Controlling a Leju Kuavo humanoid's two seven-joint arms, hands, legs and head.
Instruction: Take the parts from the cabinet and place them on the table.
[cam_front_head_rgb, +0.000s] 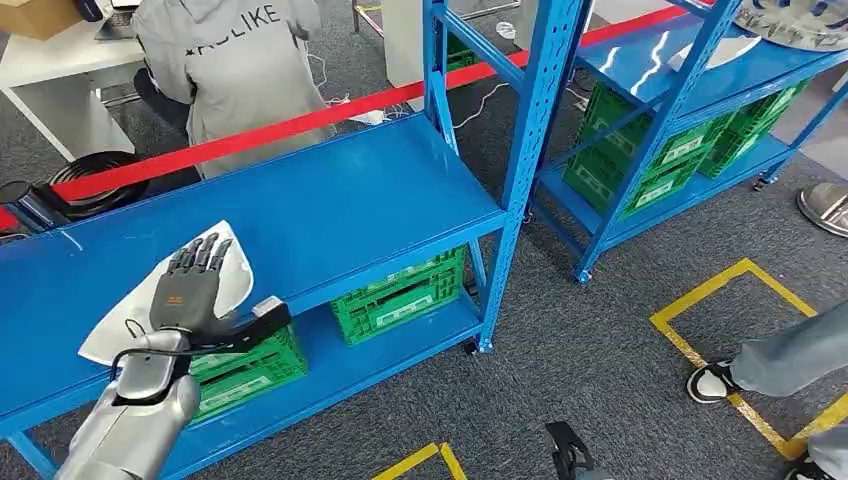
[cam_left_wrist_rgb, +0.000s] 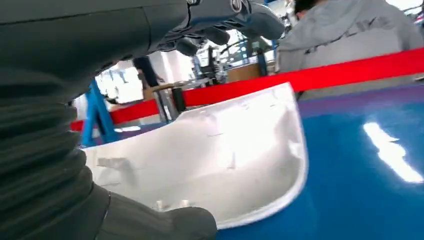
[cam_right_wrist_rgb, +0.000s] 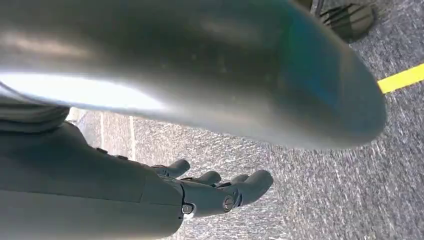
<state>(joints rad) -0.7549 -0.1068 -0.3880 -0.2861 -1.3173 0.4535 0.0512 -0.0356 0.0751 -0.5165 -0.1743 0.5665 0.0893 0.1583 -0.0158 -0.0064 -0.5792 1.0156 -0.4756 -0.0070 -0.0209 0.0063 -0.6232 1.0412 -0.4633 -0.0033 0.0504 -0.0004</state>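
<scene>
While left hand (cam_front_head_rgb: 192, 283) lies spread over white part (cam_front_head_rgb: 225, 290) on shelf (cam_front_head_rgb: 350, 210), right hand (cam_right_wrist_rgb: 200, 192) hangs, fingers loosely apart.

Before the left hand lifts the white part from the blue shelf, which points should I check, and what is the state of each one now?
1. Left hand reaches the white part: ok, fingers lie over it and the thumb is at its near edge.
2. Firm grip on the part: cannot tell; the contact is hidden.
3. Part lies on the blue shelf, partly past the front edge: ok.
4. Shelf surface beside the part is free: ok.
5. Person in grey stays behind the red tape: ok.
6. Right hand holds nothing, fingers apart above the floor: ok.
</scene>
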